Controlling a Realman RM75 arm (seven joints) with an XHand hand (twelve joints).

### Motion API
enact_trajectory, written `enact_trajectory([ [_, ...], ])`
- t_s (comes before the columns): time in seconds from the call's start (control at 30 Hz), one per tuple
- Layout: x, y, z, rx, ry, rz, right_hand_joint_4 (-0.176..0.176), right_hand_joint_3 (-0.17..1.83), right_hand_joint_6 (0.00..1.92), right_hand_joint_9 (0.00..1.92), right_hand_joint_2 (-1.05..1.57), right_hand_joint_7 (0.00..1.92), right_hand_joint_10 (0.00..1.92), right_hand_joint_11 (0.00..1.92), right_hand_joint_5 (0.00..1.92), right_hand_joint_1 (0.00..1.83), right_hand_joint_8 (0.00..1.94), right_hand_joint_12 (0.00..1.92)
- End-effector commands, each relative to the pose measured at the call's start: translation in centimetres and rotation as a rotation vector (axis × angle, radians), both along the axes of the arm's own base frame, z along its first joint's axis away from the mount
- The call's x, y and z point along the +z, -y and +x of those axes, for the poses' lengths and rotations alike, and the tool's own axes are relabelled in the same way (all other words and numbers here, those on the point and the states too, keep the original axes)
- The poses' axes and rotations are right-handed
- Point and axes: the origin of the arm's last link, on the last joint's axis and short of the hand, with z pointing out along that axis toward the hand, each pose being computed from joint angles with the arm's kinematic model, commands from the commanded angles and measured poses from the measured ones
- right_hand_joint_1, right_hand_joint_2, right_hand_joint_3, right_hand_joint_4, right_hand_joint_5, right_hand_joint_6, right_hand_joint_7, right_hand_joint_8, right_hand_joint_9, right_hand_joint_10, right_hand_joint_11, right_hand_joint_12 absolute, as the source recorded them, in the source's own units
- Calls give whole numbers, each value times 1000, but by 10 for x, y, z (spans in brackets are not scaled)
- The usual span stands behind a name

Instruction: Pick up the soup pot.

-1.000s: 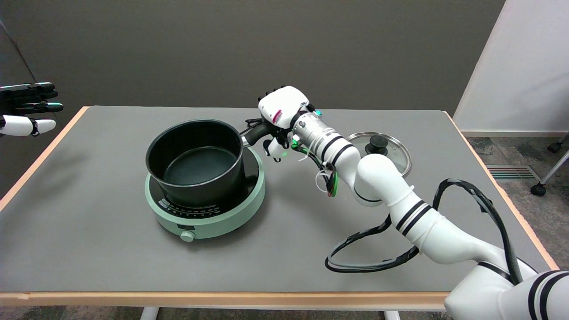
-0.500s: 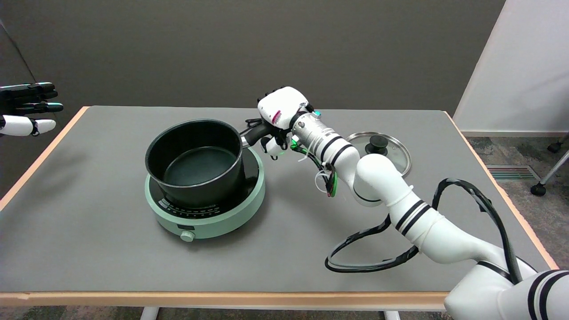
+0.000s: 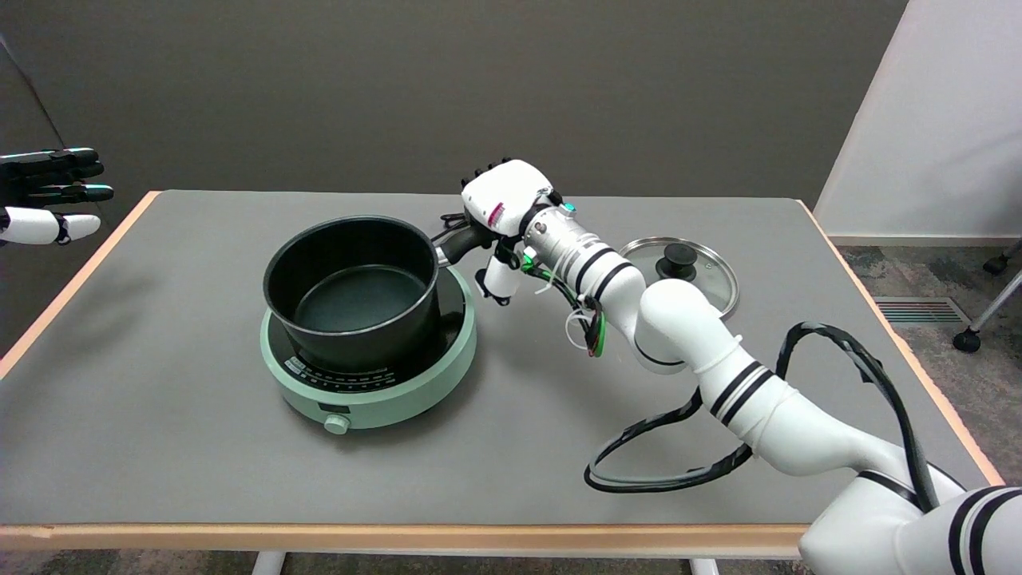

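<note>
Spanning the view, grey table before dark wall.

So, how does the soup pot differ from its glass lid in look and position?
The soup pot is black, deep and open; the glass lid is flat, clear and steel-rimmed. The soup pot sits on the green induction cooker; the glass lid lies on the table. Both are round.

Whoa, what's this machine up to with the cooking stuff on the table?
The robot's right hand is at the black handle of the soup pot, with its fingers around it, apparently to let go of it. The pot sits on a green hotplate and is empty. Its glass lid lies on the grey table to the right, partly behind the arm. The other hand hangs idle at upper left.
</note>
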Motion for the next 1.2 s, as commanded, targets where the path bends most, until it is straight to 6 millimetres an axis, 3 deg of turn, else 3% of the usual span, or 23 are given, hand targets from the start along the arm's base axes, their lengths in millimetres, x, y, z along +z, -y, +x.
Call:
enact_trajectory([
  [0.03, -4, -3, -3, -4, -8, 8, -37, 1595, 1179, 1179, -181, 1179, 1179, 1179, 1179, 1017, 1179, 1179],
  [0.43, -7, -5, -5, -5, -5, 12, -13, 1654, 1132, 1132, -246, 1132, 1132, 1132, 1132, 1016, 1132, 1132],
  [0.73, -7, -6, -7, -11, -4, 12, -4, 1581, 1112, 1112, -218, 1112, 1112, 1112, 1112, 1013, 1112, 1112],
  [1.2, -2, -12, -12, -16, 3, -10, -28, 1463, 1165, 1165, -112, 1165, 1165, 1165, 1165, 1009, 1165, 1165],
])
